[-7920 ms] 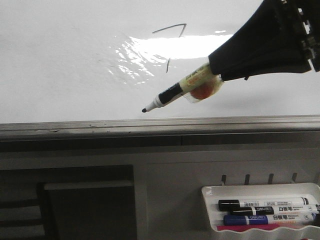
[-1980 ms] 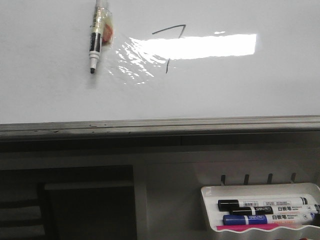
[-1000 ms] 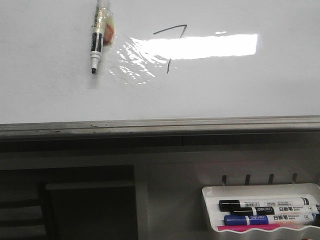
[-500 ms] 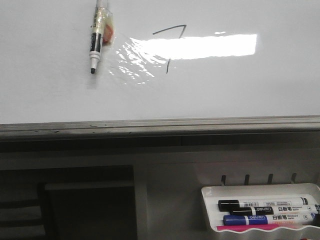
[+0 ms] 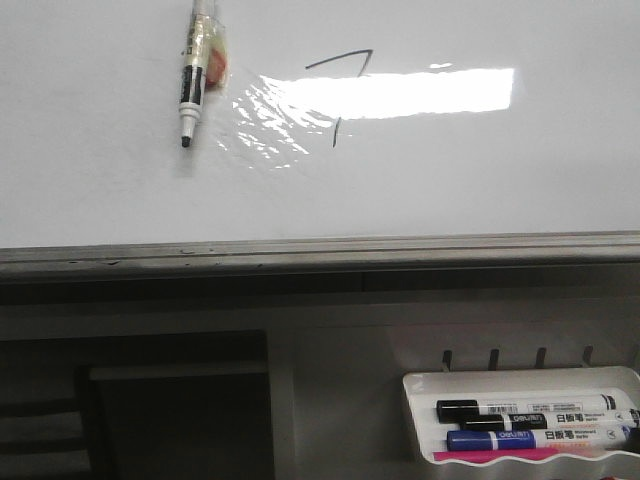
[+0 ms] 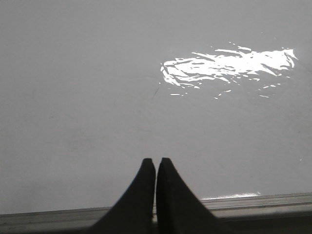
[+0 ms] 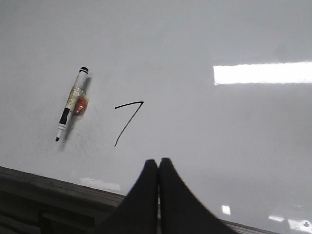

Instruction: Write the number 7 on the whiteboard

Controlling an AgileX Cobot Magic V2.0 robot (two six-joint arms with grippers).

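The whiteboard (image 5: 450, 180) fills the upper front view, with a grey metal frame along its bottom. A thin dark number 7 (image 5: 342, 62) is drawn on it, its downstroke broken by glare; it shows whole in the right wrist view (image 7: 129, 122). A black-and-white marker (image 5: 193, 85) with an orange blob taped on stays on the board, tip down, left of the 7; it also shows in the right wrist view (image 7: 71, 103). My left gripper (image 6: 156, 161) is shut and empty before the board. My right gripper (image 7: 159, 161) is shut and empty, below the 7.
A small white tray (image 5: 525, 425) hangs at the lower right with black and blue markers and a pink item in it. A wrinkled clear film patch (image 5: 265, 125) glares beside the 7. A dark shelf (image 5: 170, 410) sits below the board frame.
The right gripper that held the marker near the 7 has left the front view. The marker now stays on the board at upper left. Nothing has moved in the last second.
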